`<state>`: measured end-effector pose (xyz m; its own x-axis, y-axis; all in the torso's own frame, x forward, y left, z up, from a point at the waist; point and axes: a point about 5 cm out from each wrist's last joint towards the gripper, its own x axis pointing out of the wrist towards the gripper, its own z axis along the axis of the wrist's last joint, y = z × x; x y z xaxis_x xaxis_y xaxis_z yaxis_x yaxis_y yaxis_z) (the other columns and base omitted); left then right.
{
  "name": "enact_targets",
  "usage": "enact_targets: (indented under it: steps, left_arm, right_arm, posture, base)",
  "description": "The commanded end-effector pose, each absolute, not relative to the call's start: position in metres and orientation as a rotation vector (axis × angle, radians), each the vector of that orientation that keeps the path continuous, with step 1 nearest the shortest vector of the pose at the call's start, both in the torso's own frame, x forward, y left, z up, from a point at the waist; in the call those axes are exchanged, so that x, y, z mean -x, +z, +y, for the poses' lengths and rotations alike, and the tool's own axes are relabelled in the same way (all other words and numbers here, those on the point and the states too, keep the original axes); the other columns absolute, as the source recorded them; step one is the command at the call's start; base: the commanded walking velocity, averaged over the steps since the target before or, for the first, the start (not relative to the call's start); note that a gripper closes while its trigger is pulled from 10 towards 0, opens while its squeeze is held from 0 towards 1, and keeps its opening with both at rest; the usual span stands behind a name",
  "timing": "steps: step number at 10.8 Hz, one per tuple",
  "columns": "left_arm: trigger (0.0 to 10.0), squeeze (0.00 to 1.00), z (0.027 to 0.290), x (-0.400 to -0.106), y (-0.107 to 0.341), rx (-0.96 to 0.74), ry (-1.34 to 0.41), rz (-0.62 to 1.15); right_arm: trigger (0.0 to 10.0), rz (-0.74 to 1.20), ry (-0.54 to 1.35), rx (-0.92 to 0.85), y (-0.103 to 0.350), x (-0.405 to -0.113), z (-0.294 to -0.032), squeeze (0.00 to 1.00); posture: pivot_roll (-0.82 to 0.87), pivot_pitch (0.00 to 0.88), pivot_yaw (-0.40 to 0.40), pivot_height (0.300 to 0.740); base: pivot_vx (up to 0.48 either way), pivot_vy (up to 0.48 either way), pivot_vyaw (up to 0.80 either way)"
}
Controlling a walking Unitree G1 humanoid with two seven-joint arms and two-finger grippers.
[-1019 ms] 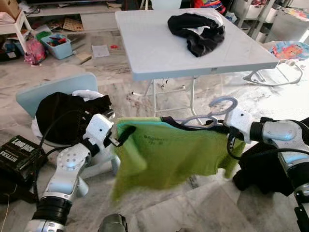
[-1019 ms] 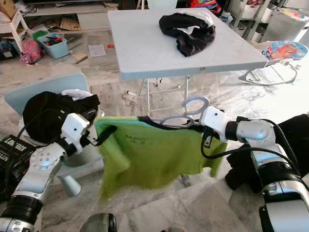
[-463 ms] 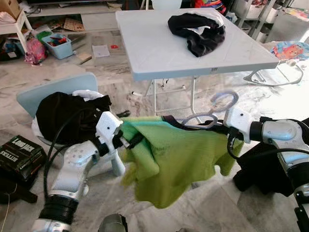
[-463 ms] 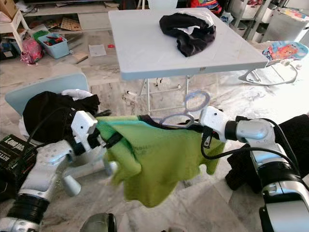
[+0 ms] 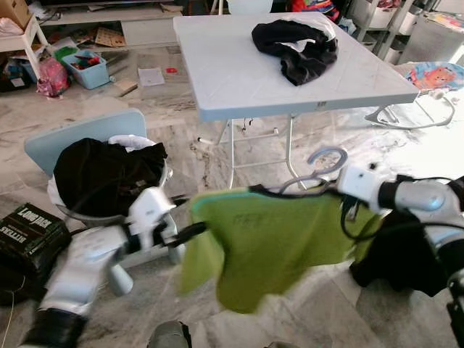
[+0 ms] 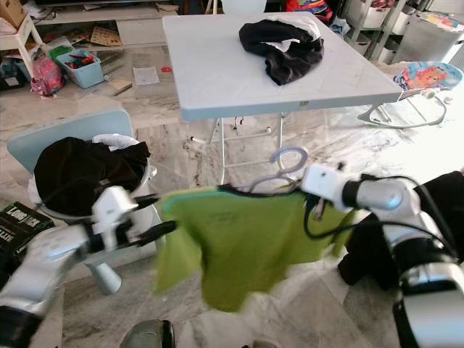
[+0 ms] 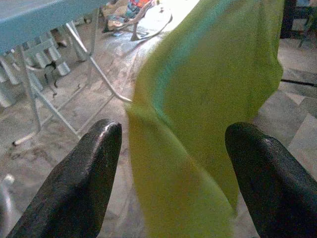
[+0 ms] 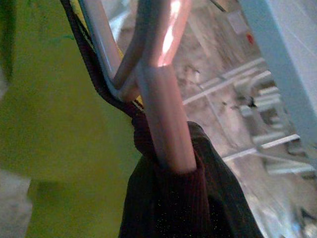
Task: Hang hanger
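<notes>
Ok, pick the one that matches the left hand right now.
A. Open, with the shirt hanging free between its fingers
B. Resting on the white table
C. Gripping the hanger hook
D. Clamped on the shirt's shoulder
A: the left wrist view shows the left hand with its two black fingers spread wide apart and the green shirt hanging loose between them, clamped by neither.

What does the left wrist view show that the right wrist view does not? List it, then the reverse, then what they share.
Left wrist view: the left gripper with its two black fingers spread apart, and a colourful bouncer seat on the floor beyond.
Right wrist view: the hanger close up, its pale neck rising out of a dark collar.
Both: the green shirt, the folding table with its legs, and the marble floor.
</notes>
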<state>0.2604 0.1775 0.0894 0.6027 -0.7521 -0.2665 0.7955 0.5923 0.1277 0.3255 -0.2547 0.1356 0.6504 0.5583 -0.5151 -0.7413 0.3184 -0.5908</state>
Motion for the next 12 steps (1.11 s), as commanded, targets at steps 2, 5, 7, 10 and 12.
enact_targets:
  steps: [2,5,7,10,12]
  left_arm:
    - [10.0,0.00,0.179,-0.261,0.094,-0.238,-0.908,0.195]
    - [10.0,1.00,0.178,-0.276,0.098,-0.252,-0.820,0.134]
    - [10.0,1.00,0.182,-0.283,0.103,-0.290,-0.749,0.085]
    - [10.0,0.00,0.168,-0.286,0.100,-0.264,-0.795,0.079]
    - [10.0,0.00,0.150,-0.292,0.099,-0.224,-0.833,0.065]
  right_arm:
    - [10.0,0.149,0.822,0.920,0.152,-0.335,-0.251,0.00]
    - [10.0,0.115,0.917,0.883,0.152,-0.333,-0.240,0.00]
    - [10.0,0.124,0.925,0.867,0.151,-0.332,-0.243,0.00]
    - [10.0,0.083,0.978,0.812,0.156,-0.333,-0.232,0.00]
    - [10.0,0.062,0.993,0.794,0.158,-0.334,-0.228,0.00]
  posture:
    - [-0.07,0.000,-0.043,0.740]
    - [-0.08,0.000,-0.043,0.740]
    - [-0.08,0.000,-0.043,0.740]
    - [-0.08,0.000,-0.049,0.740]
    - [-0.08,0.000,-0.052,0.740]
  base:
    - [0.000,0.000,0.00]
    - [0.000,0.000,0.00]
    - [0.000,0.000,0.00]
    - [0.000,0.000,0.00]
    - [0.000,0.000,0.00]
